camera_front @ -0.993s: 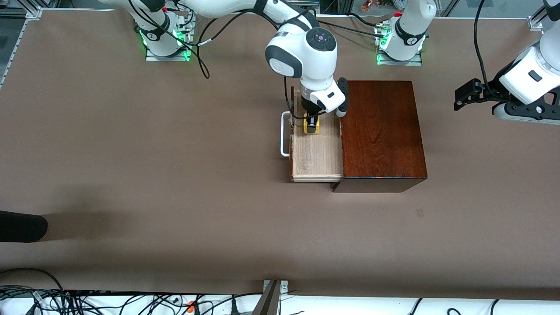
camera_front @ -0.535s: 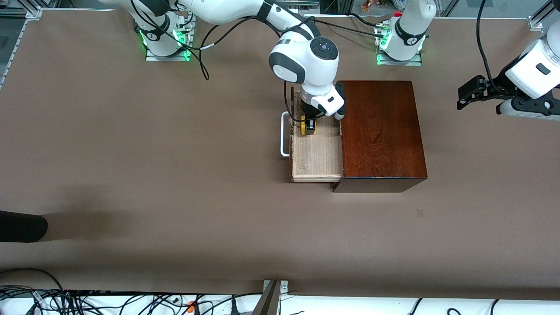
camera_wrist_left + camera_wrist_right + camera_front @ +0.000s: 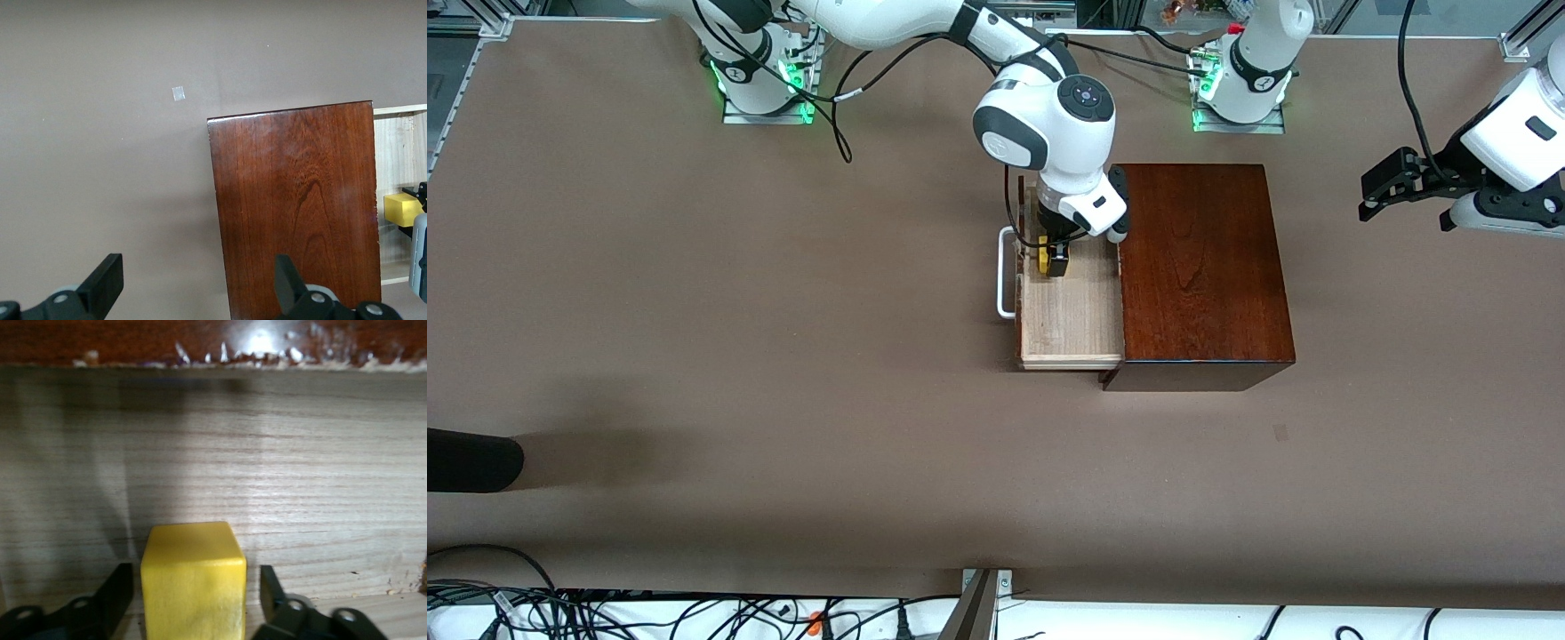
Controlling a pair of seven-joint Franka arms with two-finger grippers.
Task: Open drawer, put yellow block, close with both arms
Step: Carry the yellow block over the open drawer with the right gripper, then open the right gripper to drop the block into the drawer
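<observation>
The right tool (image 3: 193,600) stands parted around the yellow block (image 3: 192,577) in the open drawer (image 3: 1072,311); left tool (image 3: 197,283) open.

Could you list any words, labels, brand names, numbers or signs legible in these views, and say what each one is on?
None can be read.
Round marks on the two arm bases: too small to read.
Pale square patch on the table: blank as far as it shows.
Wooden box, drawer, yellow block: no lettering visible.

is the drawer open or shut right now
Open: the drawer is pulled out of the mahogany box, its pale wood floor exposed, with the yellow block inside.
</observation>
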